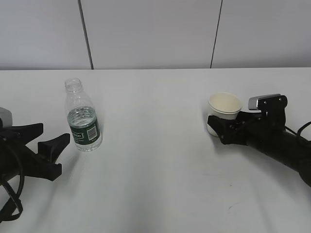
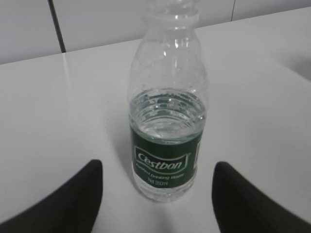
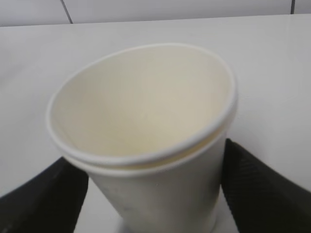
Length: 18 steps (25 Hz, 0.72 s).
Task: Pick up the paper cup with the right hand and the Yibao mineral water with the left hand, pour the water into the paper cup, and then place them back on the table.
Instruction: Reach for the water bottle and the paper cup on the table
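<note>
The Yibao mineral water bottle (image 1: 83,121) stands upright and uncapped on the white table (image 1: 155,160), partly full, with a dark green label. My left gripper (image 1: 54,132) is open just left of it. In the left wrist view the bottle (image 2: 166,121) stands a little ahead of the open left gripper (image 2: 158,167), and neither finger touches it. The cream-white paper cup (image 1: 225,108) is empty and sits at the right. My right gripper (image 1: 218,124) is open around its lower wall. In the right wrist view the cup (image 3: 146,111) fills the space in my right gripper (image 3: 155,170), with a finger at each side.
A grey panelled wall (image 1: 155,34) runs along the table's far edge. A black cable (image 1: 12,194) loops by the left arm at the front left. Bare tabletop lies between the bottle and the cup.
</note>
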{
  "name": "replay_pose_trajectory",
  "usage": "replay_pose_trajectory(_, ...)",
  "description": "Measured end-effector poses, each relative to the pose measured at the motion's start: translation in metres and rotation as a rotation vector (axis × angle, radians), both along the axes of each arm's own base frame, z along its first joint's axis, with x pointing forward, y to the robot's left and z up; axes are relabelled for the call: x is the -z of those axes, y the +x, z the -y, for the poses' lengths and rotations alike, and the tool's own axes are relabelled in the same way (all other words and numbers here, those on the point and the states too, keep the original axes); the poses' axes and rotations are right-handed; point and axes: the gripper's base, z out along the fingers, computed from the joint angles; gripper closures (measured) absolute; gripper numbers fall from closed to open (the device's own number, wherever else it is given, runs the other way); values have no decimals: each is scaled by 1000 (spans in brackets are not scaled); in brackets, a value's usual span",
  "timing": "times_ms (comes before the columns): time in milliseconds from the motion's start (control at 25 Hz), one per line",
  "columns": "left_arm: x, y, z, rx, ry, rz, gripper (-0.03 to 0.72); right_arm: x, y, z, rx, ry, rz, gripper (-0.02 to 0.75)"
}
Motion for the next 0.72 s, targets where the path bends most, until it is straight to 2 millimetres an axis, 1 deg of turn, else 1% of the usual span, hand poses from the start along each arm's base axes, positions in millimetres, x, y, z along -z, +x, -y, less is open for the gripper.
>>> replay_pose_trajectory(200, 0, 0, 0, 0, 0, 0, 247, 3, 3, -1, -5, 16, -9, 81)
replay_pose_trajectory(280, 0, 0, 0, 0, 0, 0, 247, 3, 3, -1, -5, 18, -10, 105)
replay_pose_trajectory(400, 0, 0, 0, 1, 0, 1, 247, 3, 3, -1, -8, 19, -10, 173)
replay_pose_trajectory(480, 0, 0, 0, 6, 1, 1, 247, 3, 2, -1, -11, 19, -10, 205)
replay_pose_trajectory(720, 0, -2, 3, 42, 6, 3, 248, 3, 2, -2, -15, 18, -10, 227)
